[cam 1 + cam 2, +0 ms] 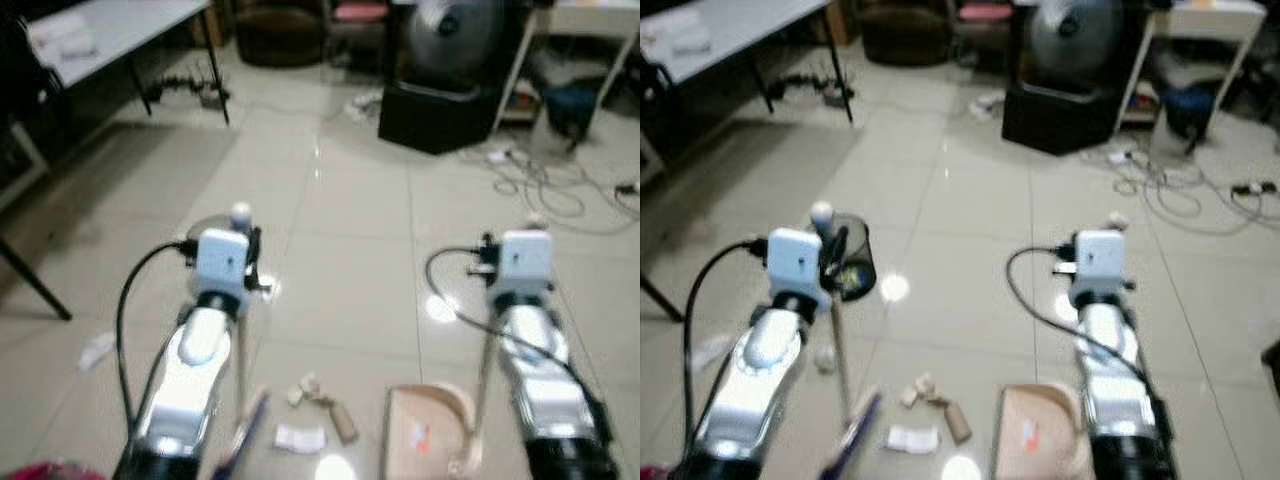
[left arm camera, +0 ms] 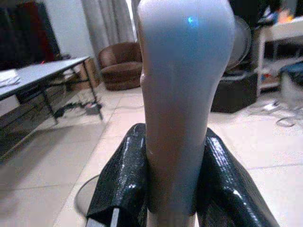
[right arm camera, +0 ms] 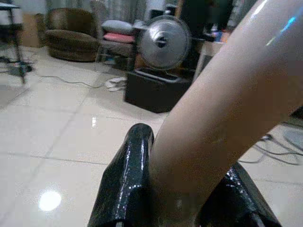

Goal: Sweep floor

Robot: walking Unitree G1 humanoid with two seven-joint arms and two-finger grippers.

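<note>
Fingers [image 2: 118, 184] of left gripper [image 2: 173, 189] clamp broom handle [image 2: 182, 94]; right gripper [image 3: 182, 189] clamps dustpan handle [image 3: 227, 113] — debris [image 1: 320, 400] blurred.

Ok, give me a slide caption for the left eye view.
Left tool grips the broom handle, right tool the dustpan handle, litter between them.

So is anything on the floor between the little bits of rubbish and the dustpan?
Nothing visible: bare pale tile lies between the scraps of paper and brown litter and the beige plastic dustpan, which sits just to their right.
</note>
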